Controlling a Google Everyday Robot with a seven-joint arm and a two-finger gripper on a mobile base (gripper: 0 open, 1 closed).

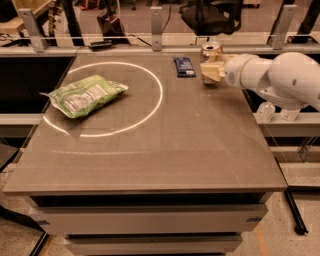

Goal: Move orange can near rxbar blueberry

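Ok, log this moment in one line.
gripper far right holding orange-copper metal can | can beside flat dark blue bar | green bag left

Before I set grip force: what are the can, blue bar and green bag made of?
Orange can, in the gripper at the far edge: metal, shiny silver top. Rxbar blueberry: flat, likely plastic film. Green bag: crinkled, glossy, probably plastic film.

1. The gripper (210,71), closed on the orange can (211,50), sits over the far right of a grey table (170,155).
2. Left of the jaws, a pale ring of light (160,97) lies on the tabletop.
3. Just behind the jaws runs a metal rail (125,48) with upright posts (156,22). Beyond it stands a black office chair (210,15).
4. Well nearer the camera than the jaws, pale drawer fronts (150,220) sit under the tabletop.
5. Down to the right of the jaws, the speckled floor (300,195) carries an orange stripe (261,240).
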